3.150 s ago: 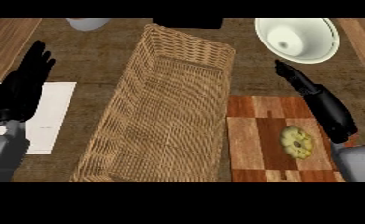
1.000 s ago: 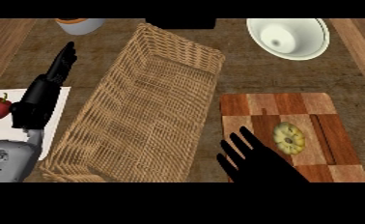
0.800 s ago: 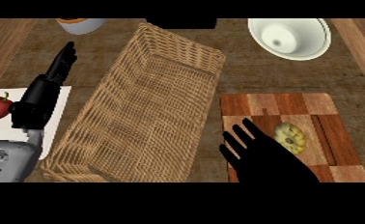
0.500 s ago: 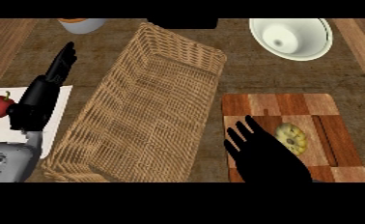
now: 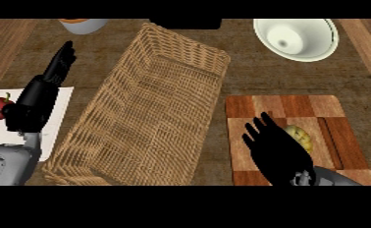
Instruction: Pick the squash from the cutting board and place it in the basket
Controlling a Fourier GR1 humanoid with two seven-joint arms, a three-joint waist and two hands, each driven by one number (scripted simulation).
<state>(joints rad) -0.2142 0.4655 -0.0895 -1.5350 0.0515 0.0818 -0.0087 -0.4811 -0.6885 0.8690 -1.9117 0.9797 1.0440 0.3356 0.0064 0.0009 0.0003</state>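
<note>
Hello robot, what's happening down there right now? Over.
Right hand open over cutting board, partly covering squash. Left hand open, resting beside basket. Nothing blocking the basket.

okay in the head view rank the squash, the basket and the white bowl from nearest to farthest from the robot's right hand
From the right hand:
1. Squash: on the cutting board, partly hidden just right of the fingers.
2. Basket: to the hand's left, mid-counter.
3. White bowl: at the far edge, well above the hand.

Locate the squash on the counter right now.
In the head view, the squash lies on the cutting board at lower right, partly hidden by the right hand, right of the basket.
</note>
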